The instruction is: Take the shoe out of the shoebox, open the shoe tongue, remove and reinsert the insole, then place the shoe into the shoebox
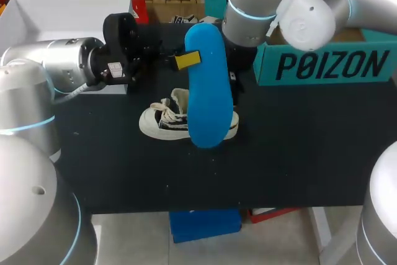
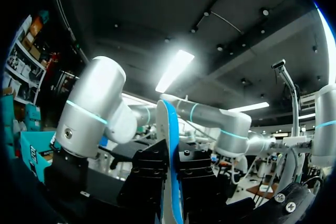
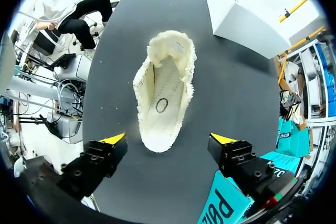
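Shoe (image 1: 166, 121) lies on its sole on the dark surface (image 1: 298, 153), outside the shoebox (image 1: 329, 66). Its long axis runs side to side across the surface, with the toe toward the left arm's side and the heel toward the shoebox side. Laces are loose and the opening faces up.

Blue insole (image 1: 205, 85) hangs in the air above the shoe's heel half and hides that part in the head view. Its long axis crosses the shoe's, running from beyond the shoe to its near side.

Left pincer (image 1: 186, 60) is above and behind the shoe, clamped on the insole near its far end. In the left wrist view the insole (image 2: 170, 156) stands edge-on, pinched from both sides between the black fingers.

Right pincer (image 3: 168, 140) hovers directly over the shoe (image 3: 163, 98), spread wide and holding nothing. The shoe's length extends ahead from between the yellow tips.

Shoebox sits past the shoe's heel end, farther back, apart from it.
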Robot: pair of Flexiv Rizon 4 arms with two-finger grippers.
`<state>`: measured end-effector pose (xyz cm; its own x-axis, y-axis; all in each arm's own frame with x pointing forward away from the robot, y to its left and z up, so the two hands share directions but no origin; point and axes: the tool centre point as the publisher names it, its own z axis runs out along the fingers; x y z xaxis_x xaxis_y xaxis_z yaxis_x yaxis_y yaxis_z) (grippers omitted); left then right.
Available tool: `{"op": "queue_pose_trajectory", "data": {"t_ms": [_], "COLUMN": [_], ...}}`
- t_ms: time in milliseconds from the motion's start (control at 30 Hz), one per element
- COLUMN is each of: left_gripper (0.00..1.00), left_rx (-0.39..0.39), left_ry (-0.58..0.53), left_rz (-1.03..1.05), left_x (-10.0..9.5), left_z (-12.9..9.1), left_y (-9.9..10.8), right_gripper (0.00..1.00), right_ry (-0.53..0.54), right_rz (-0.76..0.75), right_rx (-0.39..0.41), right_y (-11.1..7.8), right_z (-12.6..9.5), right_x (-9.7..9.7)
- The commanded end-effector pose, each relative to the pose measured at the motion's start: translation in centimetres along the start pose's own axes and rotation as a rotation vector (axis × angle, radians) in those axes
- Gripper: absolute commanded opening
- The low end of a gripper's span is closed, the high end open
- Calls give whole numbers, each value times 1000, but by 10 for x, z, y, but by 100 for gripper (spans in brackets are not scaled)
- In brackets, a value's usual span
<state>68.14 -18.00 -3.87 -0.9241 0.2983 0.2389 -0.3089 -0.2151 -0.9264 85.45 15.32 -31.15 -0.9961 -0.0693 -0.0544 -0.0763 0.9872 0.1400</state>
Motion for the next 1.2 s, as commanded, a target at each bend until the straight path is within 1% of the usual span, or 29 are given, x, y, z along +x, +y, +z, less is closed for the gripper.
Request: {"op": "queue_pose_trajectory", "data": {"t_ms": [33, 433, 700, 767, 900, 1000, 1067, 1133, 1200], "left_gripper": [0, 0, 0, 0, 0, 0, 0, 0, 0], "left_rx": [2, 2, 2, 2, 2, 2, 2, 2, 2], "left_ry": [-3, -3, -3, -3, -3, -3, -3, -3, -3], "left_rz": [2, 2, 2, 2, 2, 2, 2, 2, 2], "left_x": [1, 1, 1, 1, 1, 1, 1, 1, 1], "left_z": [1, 1, 1, 1, 1, 1, 1, 1, 1], "left_y": [1, 1, 1, 1, 1, 1, 1, 1, 1], "right_gripper": [100, 100, 100, 100, 100, 100, 100, 100, 100], "right_ry": [11, 27, 23, 19, 1, -1, -7, -10, -18], "right_rz": [8, 3, 1, 5, 21, 11, 9, 9, 12], "right_rx": [64, 111, 113, 98, 26, 13, -28, -44, -77], "right_y": [6, 12, 15, 14, 11, 8, 6, 5, 5], "right_z": [0, 2, 1, 1, 0, 1, 2, 3, 4], "right_x": [-2, -4, -4, -4, -2, 0, 1, 3, 3]}}
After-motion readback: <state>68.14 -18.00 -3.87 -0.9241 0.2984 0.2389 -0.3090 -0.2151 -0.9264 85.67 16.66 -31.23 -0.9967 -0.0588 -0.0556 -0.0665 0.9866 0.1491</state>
